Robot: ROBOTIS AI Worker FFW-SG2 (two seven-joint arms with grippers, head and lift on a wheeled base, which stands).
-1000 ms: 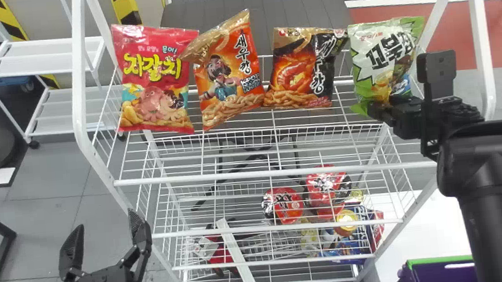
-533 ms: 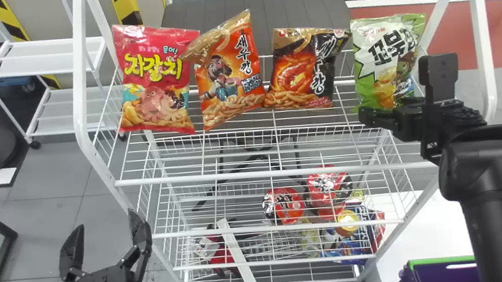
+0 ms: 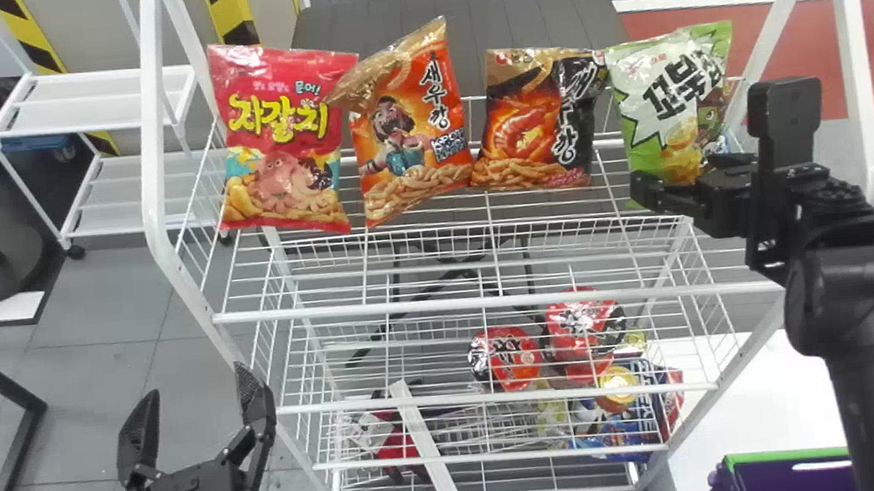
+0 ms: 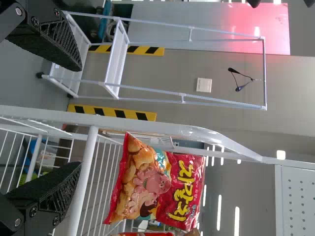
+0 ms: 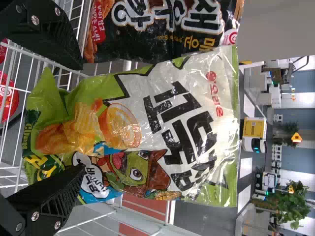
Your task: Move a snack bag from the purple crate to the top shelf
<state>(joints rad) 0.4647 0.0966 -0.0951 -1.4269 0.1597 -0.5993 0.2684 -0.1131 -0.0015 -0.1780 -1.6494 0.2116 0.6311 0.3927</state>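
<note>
Poising the black two-fingered left gripper (image 3: 192,388) wide open at eight o'clock and the matching right gripper (image 3: 675,177), likewise open, toward three, by the lower end of the green-and-white plastic snack bag (image 3: 660,104), upright at two o'clock on the white wire top shelf (image 3: 426,303).

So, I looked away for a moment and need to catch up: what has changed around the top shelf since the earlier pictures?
The right pincer has spread open and let go of the green bag, which has shifted slightly left, closer to the black bag. The red bag, orange bag and left pincer stayed put.
</note>
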